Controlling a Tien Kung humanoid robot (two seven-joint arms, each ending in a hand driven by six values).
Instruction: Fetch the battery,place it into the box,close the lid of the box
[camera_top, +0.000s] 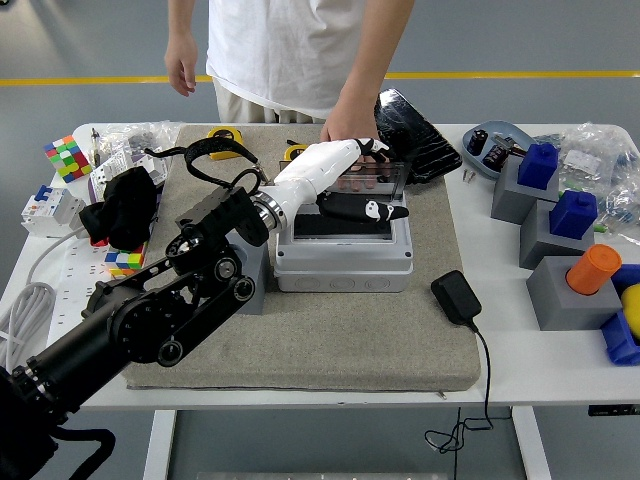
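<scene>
The grey box (343, 262) sits on the felt mat, with its dark see-through lid (372, 180) standing tilted at the back edge. My left hand (372, 182) reaches over the box from the left. Its black, white-marked fingers (352, 152) hook over the top of the lid and the thumb (368, 209) points right over the opening. It holds nothing. The box opening looks dark and no battery shows in it. A person's hand (345, 127) rests just behind the lid. My right arm is out of view.
A black power adapter (455, 297) with its cable lies right of the box. A black pouch (418, 133) lies behind it. Grey blocks with blue parts and an orange cylinder (592, 268) stand at the right. Cubes (66, 157), a black cloth (125, 205) and bags crowd the left.
</scene>
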